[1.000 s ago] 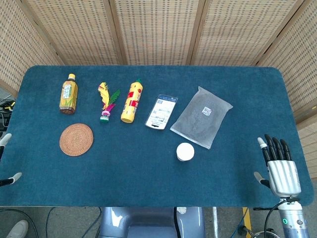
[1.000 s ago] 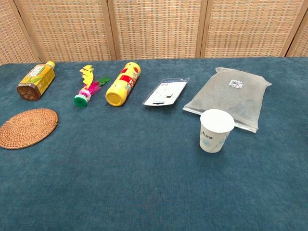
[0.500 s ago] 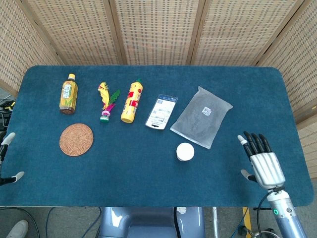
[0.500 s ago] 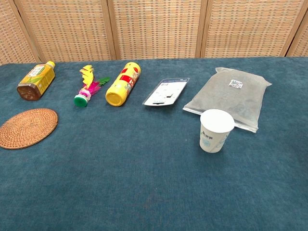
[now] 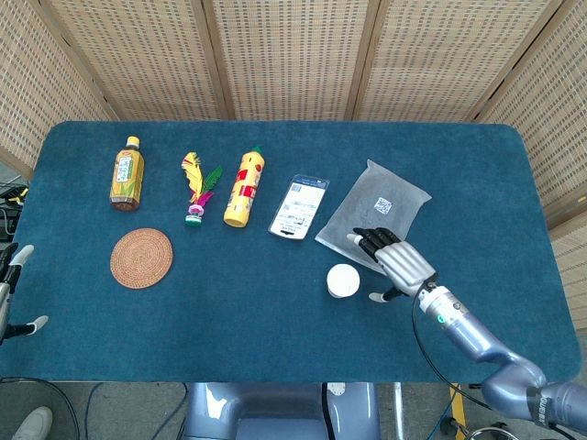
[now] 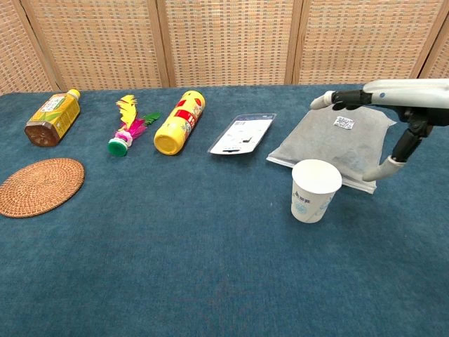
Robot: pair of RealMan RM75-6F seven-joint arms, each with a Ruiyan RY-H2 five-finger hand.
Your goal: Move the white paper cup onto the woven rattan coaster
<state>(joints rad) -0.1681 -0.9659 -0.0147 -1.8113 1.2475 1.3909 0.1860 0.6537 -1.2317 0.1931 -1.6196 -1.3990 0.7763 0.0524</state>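
The white paper cup (image 5: 344,280) (image 6: 315,190) stands upright on the blue table, right of centre. The woven rattan coaster (image 5: 141,258) (image 6: 40,185) lies flat far to the left, with nothing on it. My right hand (image 5: 393,262) (image 6: 393,105) hovers just right of the cup, fingers spread and thumb hanging down, holding nothing and not touching the cup. My left hand (image 5: 9,291) shows only as fingertips at the left edge of the head view, holding nothing.
A grey sealed bag (image 5: 374,214) lies behind the cup, under my right hand. A flat packaged card (image 5: 299,206), a yellow tube (image 5: 244,187), a feathered shuttlecock (image 5: 197,190) and a tea bottle (image 5: 127,172) line the back. Wicker screens stand behind the table.
My right hand has swept in from the table's right front corner to hover beside the cup, now showing in the chest view. The cup and coaster have not moved.
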